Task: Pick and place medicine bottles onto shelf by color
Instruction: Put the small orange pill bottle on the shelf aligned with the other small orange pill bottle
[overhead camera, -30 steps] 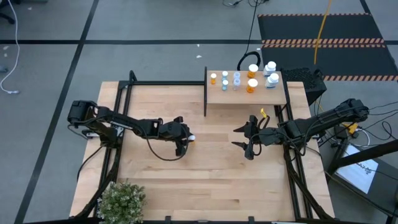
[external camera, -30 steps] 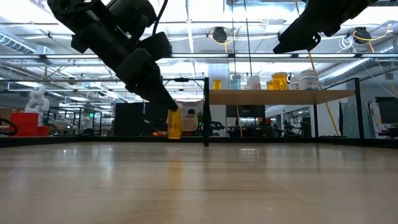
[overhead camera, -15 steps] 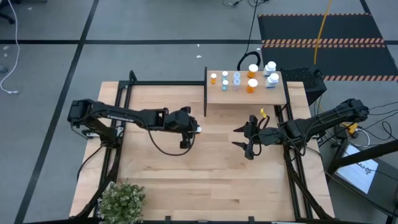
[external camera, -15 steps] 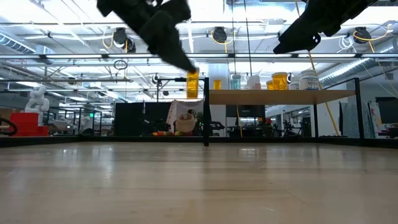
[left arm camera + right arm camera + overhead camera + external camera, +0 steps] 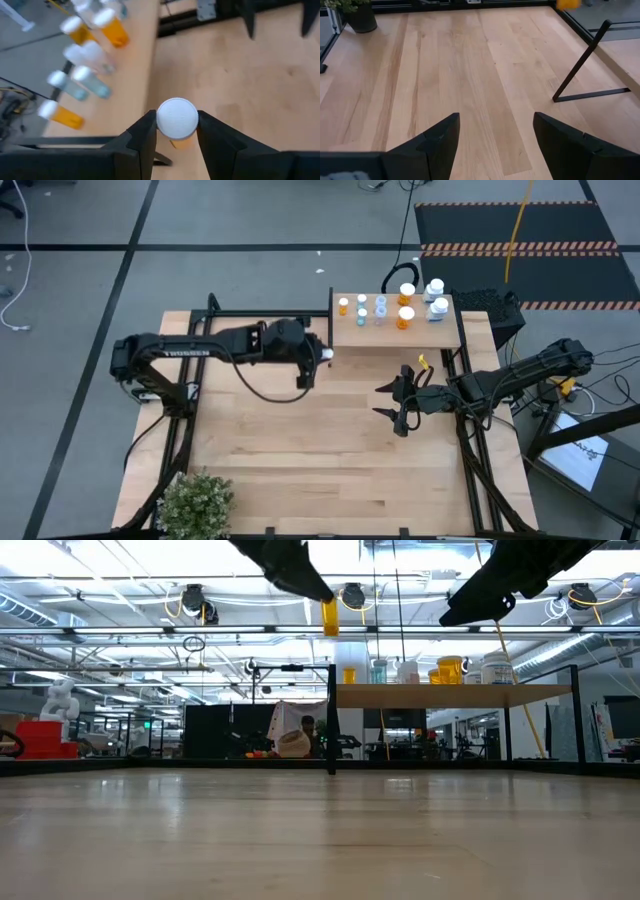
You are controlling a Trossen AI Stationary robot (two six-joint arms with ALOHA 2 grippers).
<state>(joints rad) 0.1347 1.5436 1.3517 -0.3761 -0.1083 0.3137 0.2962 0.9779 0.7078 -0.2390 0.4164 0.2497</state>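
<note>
My left arm is stretched across the table, its left gripper raised high and clamped on an orange bottle. My right arm waits over the table's right side, right gripper spread wide, apparently holding nothing.

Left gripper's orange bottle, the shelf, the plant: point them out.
orange bottle (image 5: 177,118), left wrist view, on its white cap.
shelf (image 5: 375,335), high view, on bare wood.
plant (image 5: 193,502), high view, on its leaves.

Orange bottle aloft beside bottle-laden shelf
</note>
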